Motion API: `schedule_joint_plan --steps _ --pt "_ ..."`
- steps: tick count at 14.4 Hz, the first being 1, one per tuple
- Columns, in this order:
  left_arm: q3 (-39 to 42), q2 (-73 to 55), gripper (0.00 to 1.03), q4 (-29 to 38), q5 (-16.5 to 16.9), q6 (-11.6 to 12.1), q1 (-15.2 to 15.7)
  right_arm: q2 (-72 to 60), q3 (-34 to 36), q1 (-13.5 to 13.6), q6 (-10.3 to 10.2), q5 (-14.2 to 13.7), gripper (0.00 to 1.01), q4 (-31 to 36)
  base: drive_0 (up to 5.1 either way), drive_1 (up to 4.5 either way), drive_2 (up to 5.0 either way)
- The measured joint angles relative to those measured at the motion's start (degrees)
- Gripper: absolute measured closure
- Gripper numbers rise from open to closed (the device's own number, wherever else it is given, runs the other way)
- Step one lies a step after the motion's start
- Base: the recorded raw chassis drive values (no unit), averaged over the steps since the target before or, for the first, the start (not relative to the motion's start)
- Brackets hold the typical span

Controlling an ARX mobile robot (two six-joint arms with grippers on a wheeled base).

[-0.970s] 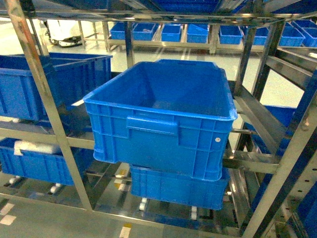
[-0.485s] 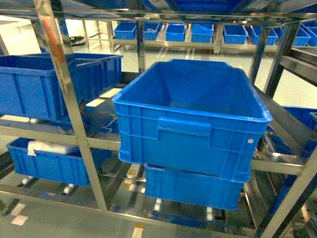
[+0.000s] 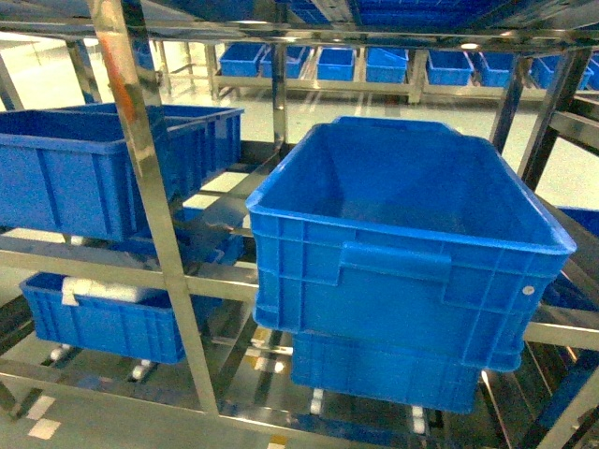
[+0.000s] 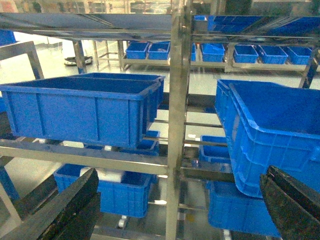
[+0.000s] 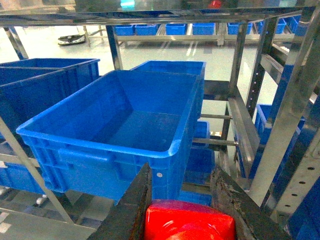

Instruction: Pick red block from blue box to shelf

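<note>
Head view is showing the shelf (image 3: pixel 150 201) carrying bright blue crates (image 3: pixel 412 262); neither tool is appearing. Left wrist view is showing the left tool (image 4: pixel 175 210) with its fingers (image 4: pixel 65 210) standing wide apart, holding nothing. Right wrist view is showing the right tool (image 5: pixel 187 210) clamping the red block (image 5: pixel 190 222) just before the nearest crate.
</note>
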State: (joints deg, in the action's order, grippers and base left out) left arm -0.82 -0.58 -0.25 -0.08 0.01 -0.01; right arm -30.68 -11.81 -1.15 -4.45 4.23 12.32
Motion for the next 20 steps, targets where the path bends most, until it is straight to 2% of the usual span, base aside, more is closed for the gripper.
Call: schedule_joint_plan --steps 11,20 --pt "0.0 0.0 0.05 0.0 0.0 0.0 0.0 0.0 0.0 0.0 0.0 0.0 0.73 0.2 0.1 4.17 -4.0" --pt "0.0 0.0 0.05 0.0 0.0 0.0 0.0 0.0 0.0 -0.1 -0.3 0.1 0.73 -0.5 0.0 0.0 0.0"
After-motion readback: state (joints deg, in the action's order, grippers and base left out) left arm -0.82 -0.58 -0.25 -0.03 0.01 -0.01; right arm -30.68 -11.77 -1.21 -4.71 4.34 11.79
